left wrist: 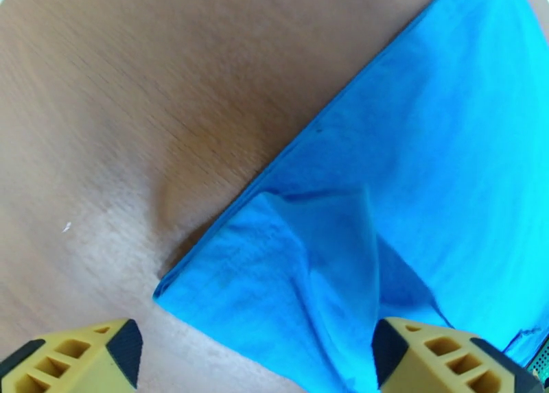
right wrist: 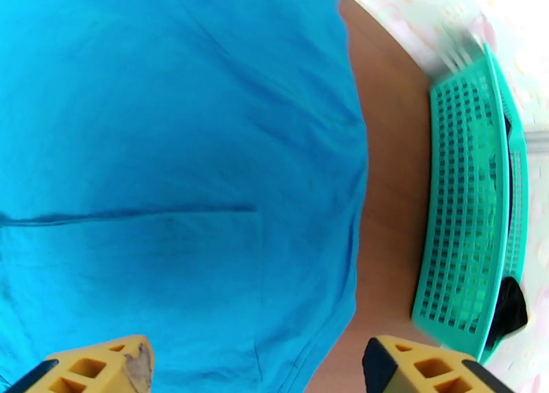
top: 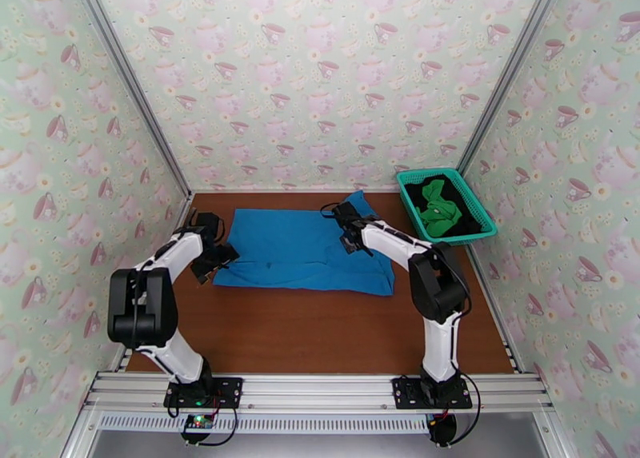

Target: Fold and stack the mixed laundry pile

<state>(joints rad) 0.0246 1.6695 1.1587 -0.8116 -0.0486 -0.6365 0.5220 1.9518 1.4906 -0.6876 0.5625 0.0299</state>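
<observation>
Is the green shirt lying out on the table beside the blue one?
No, the green shirt sits inside the teal basket with the black garment.

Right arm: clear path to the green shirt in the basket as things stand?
Probably yes. The right gripper is open and empty over the blue shirt; the green shirt lies on top in the open-topped basket to its right, nothing between them.

The blue shirt (top: 304, 248) is matt cloth, the table (top: 320, 332) smooth wood.
</observation>
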